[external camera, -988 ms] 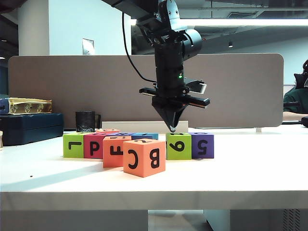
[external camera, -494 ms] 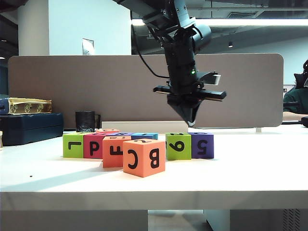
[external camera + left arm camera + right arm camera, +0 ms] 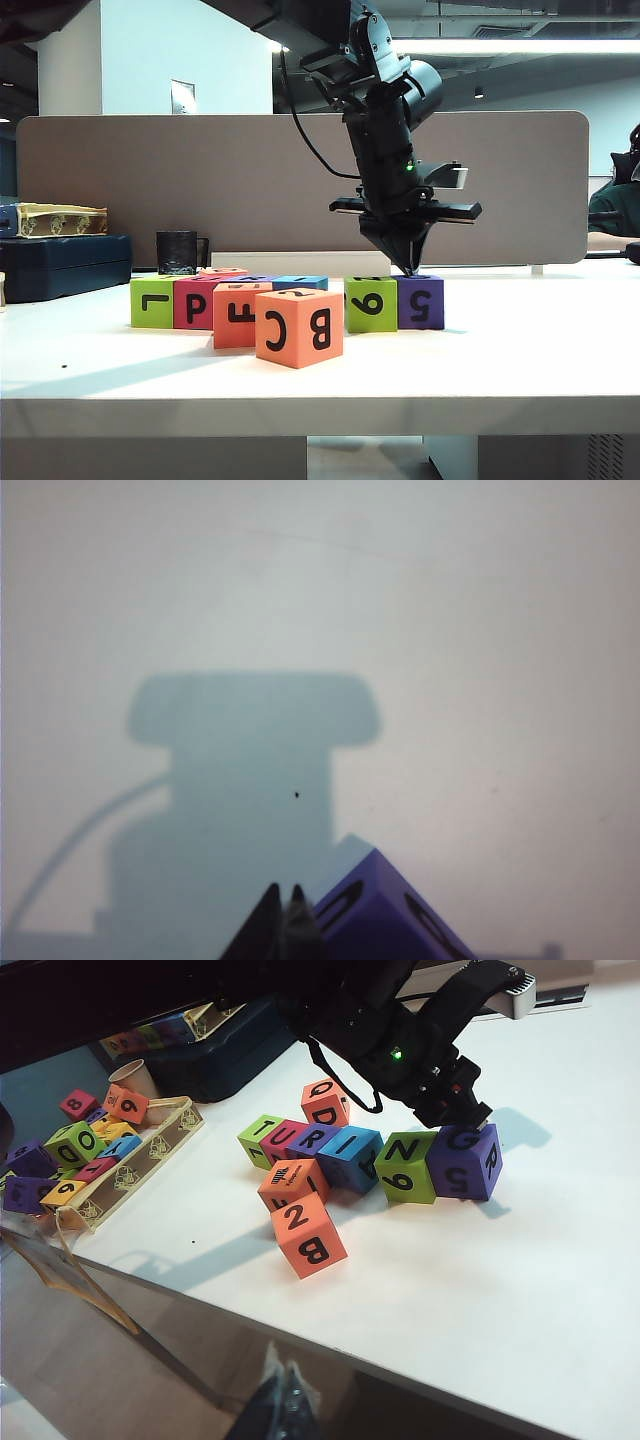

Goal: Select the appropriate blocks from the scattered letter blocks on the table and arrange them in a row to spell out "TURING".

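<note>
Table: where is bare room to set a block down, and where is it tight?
The table lies bare right of the purple block and along its front edge, before the orange C-B cube. It is crowded from the lime block to the purple one, where the left gripper, shut, hangs. The right gripper is off the table.
</note>
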`<state>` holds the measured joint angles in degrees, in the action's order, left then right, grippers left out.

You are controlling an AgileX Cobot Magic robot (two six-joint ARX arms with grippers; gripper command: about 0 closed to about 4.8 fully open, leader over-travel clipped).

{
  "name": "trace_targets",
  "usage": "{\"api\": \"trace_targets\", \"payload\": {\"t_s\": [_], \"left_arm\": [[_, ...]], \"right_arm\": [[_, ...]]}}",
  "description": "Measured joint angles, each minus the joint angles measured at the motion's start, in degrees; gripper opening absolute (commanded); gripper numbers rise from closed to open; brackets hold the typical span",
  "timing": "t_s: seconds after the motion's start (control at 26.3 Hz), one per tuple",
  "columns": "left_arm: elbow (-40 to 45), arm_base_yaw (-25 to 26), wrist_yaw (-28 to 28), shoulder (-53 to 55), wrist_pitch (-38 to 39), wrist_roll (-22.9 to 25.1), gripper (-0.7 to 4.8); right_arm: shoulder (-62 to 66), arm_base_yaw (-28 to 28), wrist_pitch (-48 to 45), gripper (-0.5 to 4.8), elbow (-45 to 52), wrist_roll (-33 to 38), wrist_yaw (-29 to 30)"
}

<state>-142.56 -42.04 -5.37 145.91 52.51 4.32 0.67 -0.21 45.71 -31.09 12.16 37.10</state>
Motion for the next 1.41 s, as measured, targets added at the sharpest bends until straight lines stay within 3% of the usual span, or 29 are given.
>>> {"api": "trace_targets", "payload": {"t_s": [0.46,1.18,1.41], "left_arm": [[-0.09,-1.86,-0.48,-0.15,2.91,0.02,-0.06],[-0.09,-2.91,-3.17,-0.26,0.09,0.17,-0.06],[-0.35,-5.97,-3.39,-2.38,0.26,0.17,-0.06]], "right_arm": [[0.00,0.00,0.02,-0.01,-0.02,0.00,0.00],[0.00,0.00,0.00,-0.01,-0.02,0.00,0.02],[0.00,0.00,0.02,-0.01,0.00,0.00,0.02]]}}
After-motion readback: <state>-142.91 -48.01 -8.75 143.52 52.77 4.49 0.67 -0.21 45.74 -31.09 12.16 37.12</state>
